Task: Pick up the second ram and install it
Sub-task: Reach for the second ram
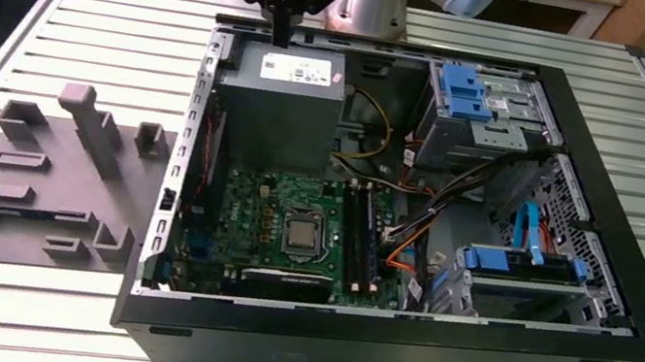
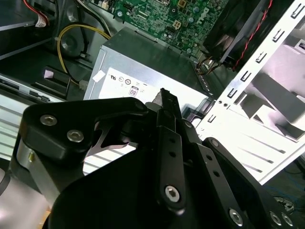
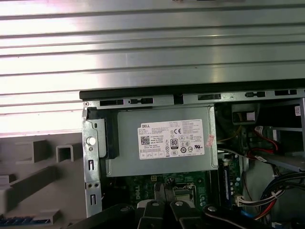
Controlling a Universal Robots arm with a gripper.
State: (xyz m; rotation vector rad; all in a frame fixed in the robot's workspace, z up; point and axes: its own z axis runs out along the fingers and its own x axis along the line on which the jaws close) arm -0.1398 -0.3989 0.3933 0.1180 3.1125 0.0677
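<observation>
My gripper point(image 1: 283, 37) hangs over the far end of the open computer case point(image 1: 268, 349), just above the grey power supply point(image 1: 281, 100). Its two black fingers are shut, and I see nothing between them in both wrist views point(image 2: 164, 98) point(image 3: 164, 190). I cannot make out the second ram for certain. A thin bluish-dark strip point(image 3: 24, 220) lies on the grey holder tray point(image 3: 28, 183), and I cannot tell what it is. The long black memory slots point(image 1: 360, 237) run beside the processor socket point(image 1: 305, 233) on the green motherboard.
The grey holder tray point(image 1: 47, 184), with upright posts, lies on the slatted metal table point(image 1: 124, 30) at the case's side, on the exterior view's left. Blue drive brackets point(image 1: 462, 91) point(image 1: 505, 263), orange and yellow cables point(image 1: 412, 231) and the case's raised walls crowd the exterior view's right.
</observation>
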